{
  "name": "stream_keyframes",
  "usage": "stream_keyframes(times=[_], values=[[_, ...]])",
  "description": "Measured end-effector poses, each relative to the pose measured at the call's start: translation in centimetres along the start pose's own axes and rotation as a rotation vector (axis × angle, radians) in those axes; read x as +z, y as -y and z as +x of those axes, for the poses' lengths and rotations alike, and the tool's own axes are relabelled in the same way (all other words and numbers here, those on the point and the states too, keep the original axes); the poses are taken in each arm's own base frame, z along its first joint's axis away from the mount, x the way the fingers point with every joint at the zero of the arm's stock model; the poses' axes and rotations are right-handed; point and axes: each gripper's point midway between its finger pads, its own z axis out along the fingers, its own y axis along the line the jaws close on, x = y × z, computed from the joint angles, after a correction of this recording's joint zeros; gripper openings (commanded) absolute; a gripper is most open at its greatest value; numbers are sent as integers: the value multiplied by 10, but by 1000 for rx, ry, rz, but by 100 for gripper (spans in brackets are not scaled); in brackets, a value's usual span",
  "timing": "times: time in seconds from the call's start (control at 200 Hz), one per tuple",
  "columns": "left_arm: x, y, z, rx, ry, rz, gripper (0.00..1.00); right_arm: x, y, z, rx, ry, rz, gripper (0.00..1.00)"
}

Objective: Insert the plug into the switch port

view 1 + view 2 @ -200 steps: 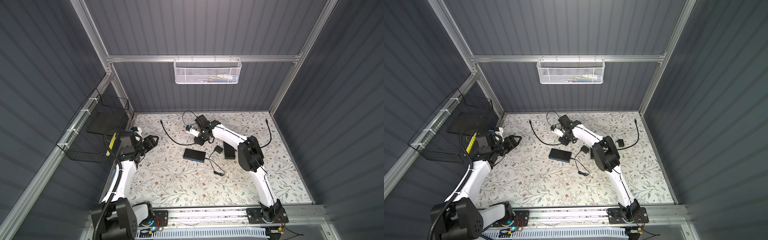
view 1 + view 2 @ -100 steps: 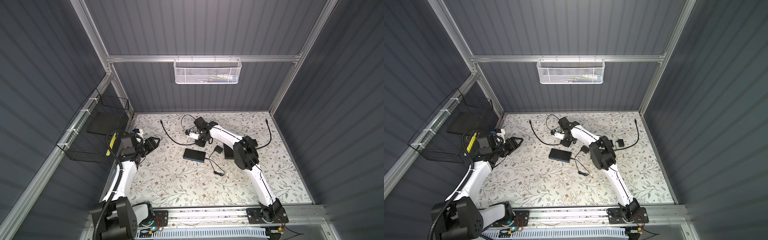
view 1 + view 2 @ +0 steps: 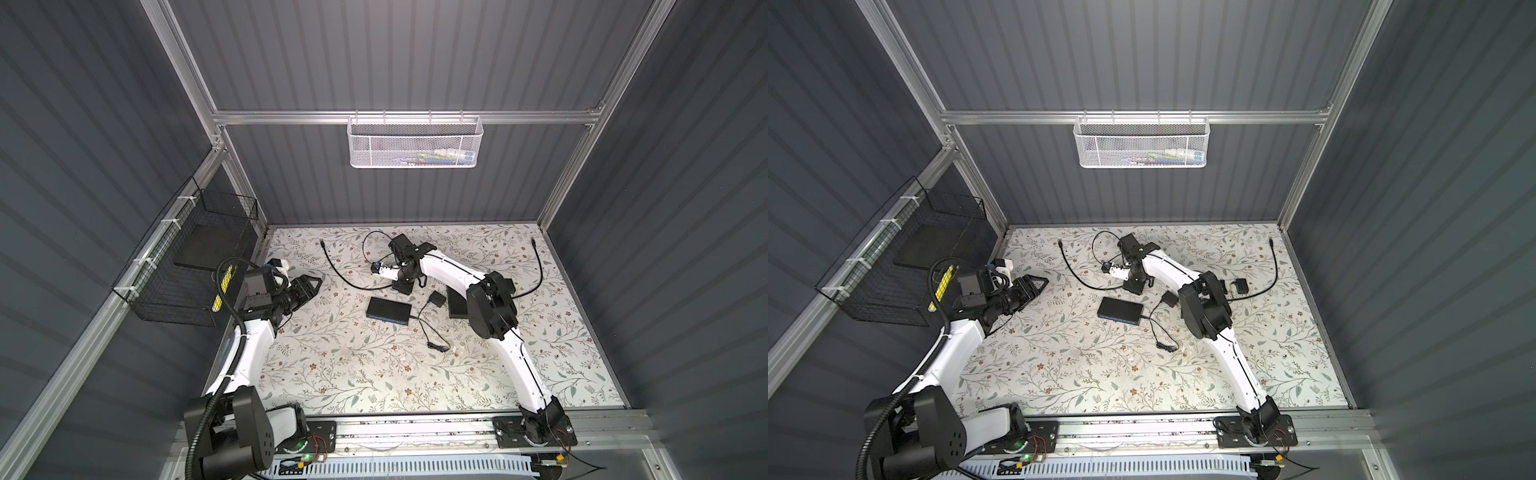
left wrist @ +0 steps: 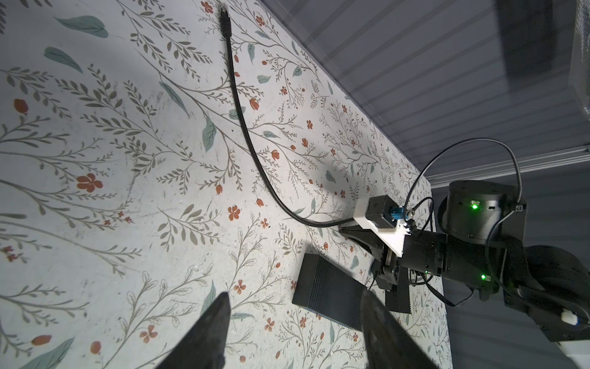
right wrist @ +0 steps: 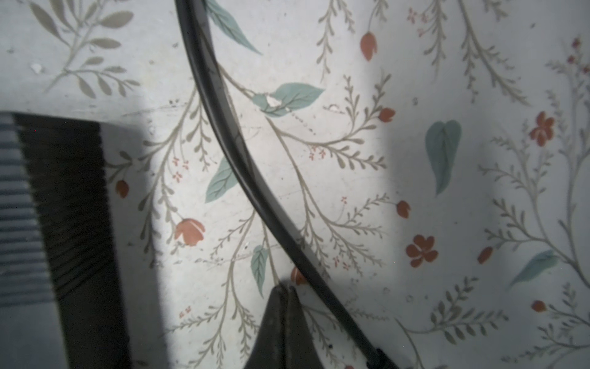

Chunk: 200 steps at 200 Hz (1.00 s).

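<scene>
Top and wrist views. My right gripper (image 3: 401,287) stands at 12 o'clock of the switch (image 3: 388,311), its fingers pressed together. In its wrist view the black cable (image 5: 236,153) passes just beside the tips, not between them, so I judge nothing is held. My left gripper (image 3: 311,286), at 9 o'clock of the switch and well apart, has its fingers spread and empty. The cable's far plug (image 4: 223,8) lies on the mat (image 3: 353,374) toward 10 o'clock. The cable lies clear of the switch, so grasp, carry and insertion are all still to do.
</scene>
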Motion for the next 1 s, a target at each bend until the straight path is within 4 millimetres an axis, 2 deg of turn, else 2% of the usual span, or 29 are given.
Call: stream_keyframes(times=[0.205, 0.39, 0.54, 0.685, 0.81, 0.931, 1.001], values=[[0, 1, 0, 4, -2, 4, 65, -7, 3, 2, -23, 2, 17, 19], [0, 2, 1, 14, -6, 9, 65, -16, 16, 1, -18, 26, 41, 28], [0, 2, 2, 22, -8, 13, 65, -18, 24, 5, -14, 27, 51, 30], [1, 1, 3, 20, -15, 9, 65, -17, 30, 5, -16, 33, 60, 31], [4, -3, 6, 13, -30, 1, 65, -7, 28, 9, -27, 19, 45, 32], [7, -8, 9, 1, -46, -8, 65, -2, 28, 9, -33, 18, 38, 30], [8, -8, 10, -2, -49, -9, 65, 0, 28, 8, -38, 21, 35, 25]])
